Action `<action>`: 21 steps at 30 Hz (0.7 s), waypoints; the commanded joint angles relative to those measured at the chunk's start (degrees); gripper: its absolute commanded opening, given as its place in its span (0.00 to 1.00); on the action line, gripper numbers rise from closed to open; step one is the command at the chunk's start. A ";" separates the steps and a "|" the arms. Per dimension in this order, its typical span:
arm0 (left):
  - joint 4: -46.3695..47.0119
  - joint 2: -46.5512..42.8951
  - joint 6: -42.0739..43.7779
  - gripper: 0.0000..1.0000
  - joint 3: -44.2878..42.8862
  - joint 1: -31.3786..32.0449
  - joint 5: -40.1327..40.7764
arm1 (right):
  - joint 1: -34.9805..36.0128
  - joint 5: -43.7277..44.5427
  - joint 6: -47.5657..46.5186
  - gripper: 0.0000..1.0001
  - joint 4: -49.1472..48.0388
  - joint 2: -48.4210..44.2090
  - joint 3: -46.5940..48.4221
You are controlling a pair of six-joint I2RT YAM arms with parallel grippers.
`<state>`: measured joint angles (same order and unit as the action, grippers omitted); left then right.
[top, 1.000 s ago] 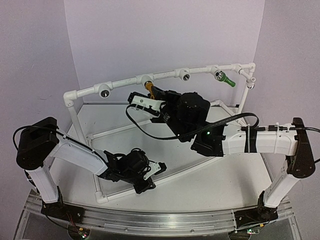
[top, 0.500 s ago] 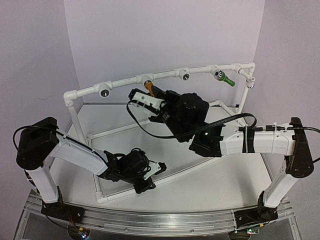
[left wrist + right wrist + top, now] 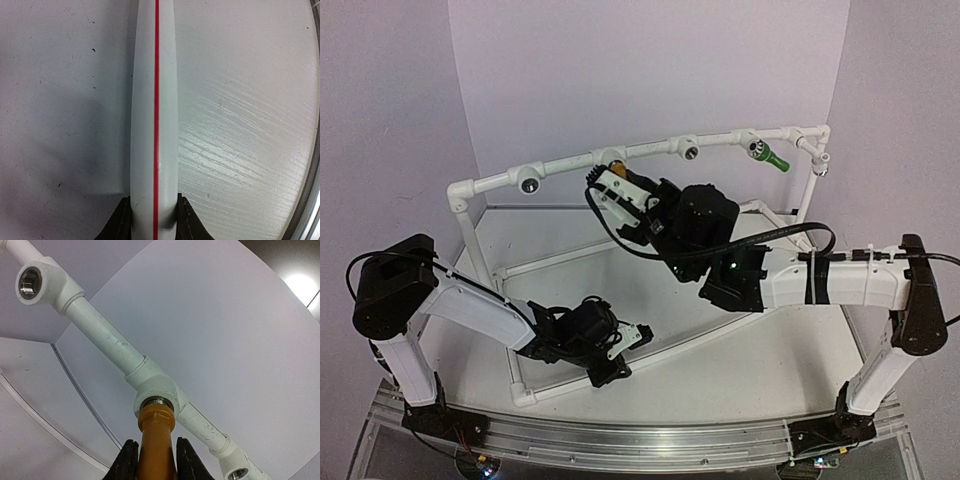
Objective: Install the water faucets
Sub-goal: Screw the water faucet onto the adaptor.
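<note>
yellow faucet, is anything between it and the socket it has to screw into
nothing visible. the yellow faucet, gripped by the right hand, has its threaded end right at the mouth of the tee socket on the white pipe frame

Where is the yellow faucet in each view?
Top external: faucet at the top rail's second socket from the left, mostly hidden by the right gripper.
Left wrist: not in it.
Right wrist: bottom centre, between the fingers, its end in a tee.
Shared landmark: the white frame.
</note>
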<state>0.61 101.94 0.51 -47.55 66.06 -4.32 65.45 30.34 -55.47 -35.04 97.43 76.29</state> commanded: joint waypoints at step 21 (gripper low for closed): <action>-2.53 6.17 1.86 0.00 1.23 1.19 -6.71 | -3.14 -1.25 22.14 0.00 -0.84 1.36 2.34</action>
<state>0.67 102.06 0.56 -47.62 66.00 -4.39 65.06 30.33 -38.57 -34.89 97.43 76.29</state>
